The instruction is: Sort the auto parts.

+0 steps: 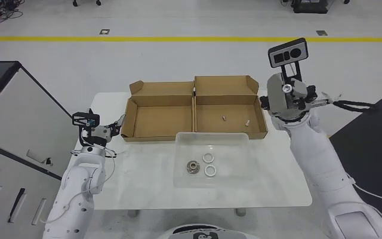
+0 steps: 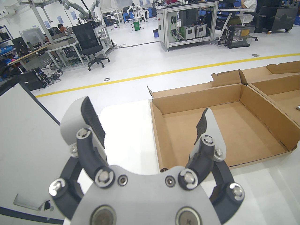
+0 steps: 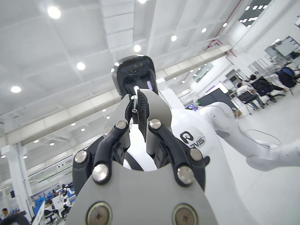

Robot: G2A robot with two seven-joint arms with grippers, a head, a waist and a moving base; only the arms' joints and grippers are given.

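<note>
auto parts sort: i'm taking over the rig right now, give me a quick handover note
Left gripper: open, holding nothing, above the table beside the left box.
Right gripper: shut on a small screw, raised beside the right box.
Done: two small parts lie in the right box.
Left to do: place the held screw, then sort the metal hub and two white rings lying in the clear tray.

on the table [image 1: 268,173], left box [image 1: 161,122] beside right box [image 1: 209,116], which holds two small parts [image 1: 223,118]; before them a tray [image 1: 212,136] with hub [image 1: 192,167] left of two rings [image 1: 209,158].
</note>
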